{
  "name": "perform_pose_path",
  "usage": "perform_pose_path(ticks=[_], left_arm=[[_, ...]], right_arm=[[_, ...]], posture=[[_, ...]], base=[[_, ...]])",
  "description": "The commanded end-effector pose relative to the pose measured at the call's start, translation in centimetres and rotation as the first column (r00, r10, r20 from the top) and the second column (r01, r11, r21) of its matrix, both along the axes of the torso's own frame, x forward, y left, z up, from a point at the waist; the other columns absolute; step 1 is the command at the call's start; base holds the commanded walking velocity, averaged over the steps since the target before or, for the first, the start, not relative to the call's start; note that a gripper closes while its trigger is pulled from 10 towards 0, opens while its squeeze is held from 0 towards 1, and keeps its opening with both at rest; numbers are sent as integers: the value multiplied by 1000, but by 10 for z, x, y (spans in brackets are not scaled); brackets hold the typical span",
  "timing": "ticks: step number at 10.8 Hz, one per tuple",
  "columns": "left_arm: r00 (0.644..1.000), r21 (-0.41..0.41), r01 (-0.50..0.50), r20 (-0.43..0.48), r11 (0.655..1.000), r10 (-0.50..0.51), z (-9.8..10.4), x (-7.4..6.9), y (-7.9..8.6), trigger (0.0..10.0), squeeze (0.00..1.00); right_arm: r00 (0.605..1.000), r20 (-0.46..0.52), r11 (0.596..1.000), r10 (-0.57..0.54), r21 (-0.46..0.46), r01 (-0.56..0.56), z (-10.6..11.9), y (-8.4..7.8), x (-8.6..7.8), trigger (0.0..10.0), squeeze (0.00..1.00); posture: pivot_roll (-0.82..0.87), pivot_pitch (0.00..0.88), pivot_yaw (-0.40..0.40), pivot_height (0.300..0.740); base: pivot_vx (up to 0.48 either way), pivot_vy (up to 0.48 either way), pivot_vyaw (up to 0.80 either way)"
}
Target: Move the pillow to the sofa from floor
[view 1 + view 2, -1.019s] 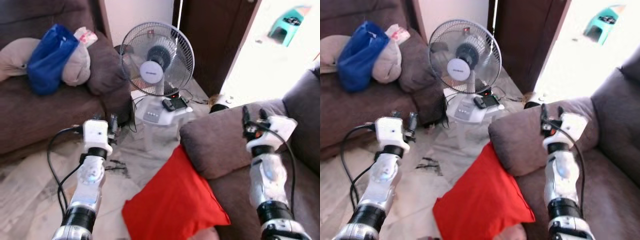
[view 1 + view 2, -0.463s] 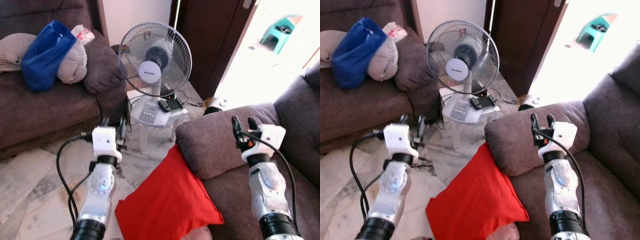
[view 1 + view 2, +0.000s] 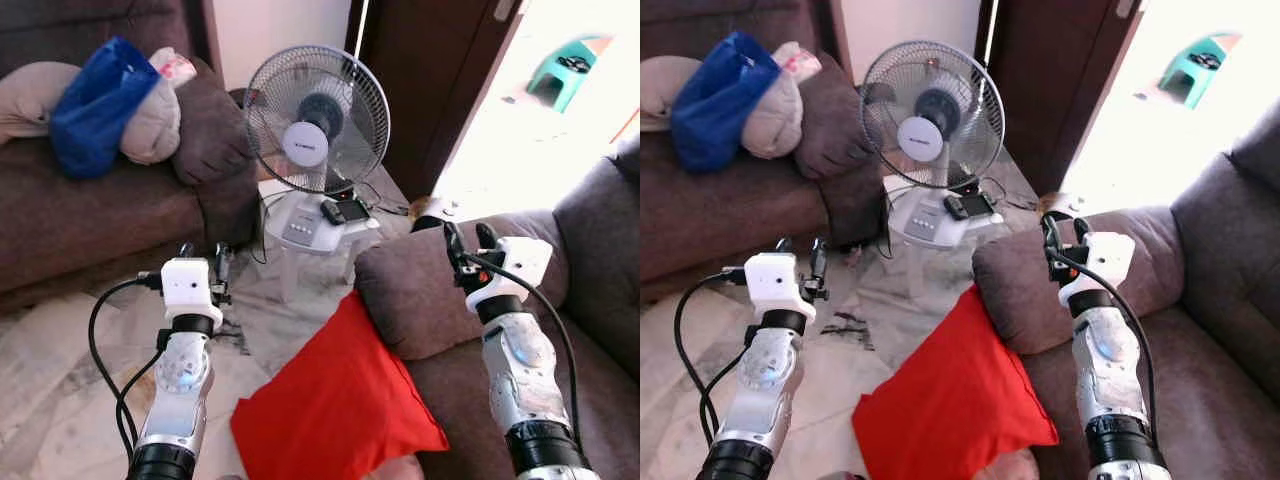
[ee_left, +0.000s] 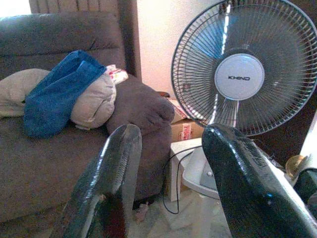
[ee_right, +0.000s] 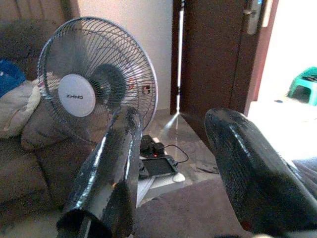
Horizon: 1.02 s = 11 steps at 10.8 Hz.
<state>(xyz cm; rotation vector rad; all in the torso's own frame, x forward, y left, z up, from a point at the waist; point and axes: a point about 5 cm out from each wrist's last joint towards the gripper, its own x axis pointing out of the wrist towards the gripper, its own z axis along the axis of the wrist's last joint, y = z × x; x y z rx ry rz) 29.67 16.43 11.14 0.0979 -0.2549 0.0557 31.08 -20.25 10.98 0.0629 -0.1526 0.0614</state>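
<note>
Largest item: the grey sofa (image 3: 600, 330) fills the right side of the frame, its rounded armrest (image 3: 430, 290) at centre right. A second brown sofa (image 3: 90, 210) runs across the upper left, carrying a blue bag (image 3: 95, 105) and beige cushions (image 3: 150, 125). The marble floor (image 3: 60, 370) takes the lower left.

The red pillow (image 3: 335, 405) sits at lower centre, on the floor and leaning against the front of the grey sofa just below the armrest. Not picked up yet.

A standing fan (image 3: 315, 120) is at upper centre on a small white stool (image 3: 310, 225), with a dark device (image 3: 342, 210) on the stool top.

Change over the last second: the whole picture shifted and swayed, so the camera moved; the pillow, the fan and both sofas keep their places relative to each other. The right arm has drifted a little inward and both stay raised. The left pincer (image 3: 200, 262) is at centre left above the floor, fingers apart, holding nothing. The right pincer (image 3: 465, 238) is over the armrest at centre right, fingers apart too, also holding nothing. Both point toward the fan, not down at the pillow.

Judgement: the robot seems to be settling its stance before the grasp. The task is barely begun; both arms would need to drop toward the pillow next.
</note>
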Motion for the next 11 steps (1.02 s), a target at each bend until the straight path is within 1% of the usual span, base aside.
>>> perform_pose_path(ticks=[1,3,4,6,9,11], left_arm=[[999,5,38,32,999,-38,12,7,-6,10000,0],[998,21,31,46,999,-32,19,10,0,10000,0],[998,60,14,60,998,-17,24,10,6,10000,0],[996,98,-14,87,995,5,34,10,17,10000,0],[996,104,-26,87,994,17,38,12,21,10000,0],[997,110,-21,79,994,12,38,11,21,10000,0]], right_arm=[[999,-30,1000,-20,10,20,-7,-1,-4,10000,0],[999,-43,1000,-22,-10,22,-8,2,-2,10000,0],[999,-35,1000,-29,-8,29,-3,2,0,10000,0],[999,-30,1000,-23,-5,23,2,6,6,10000,0],[998,-54,1000,-21,6,21,0,14,7,10000,0],[998,-51,1000,-22,13,23,1,15,7,10000,0]], posture=[[35,0,-68,740],[46,0,-62,740],[54,0,-61,740],[72,0,-63,740],[86,19,-64,740],[87,29,-56,740]], base=[[0,0,0],[0,0,0],[0,0,0],[0,0,0],[0,0,0],[0,0,0]])
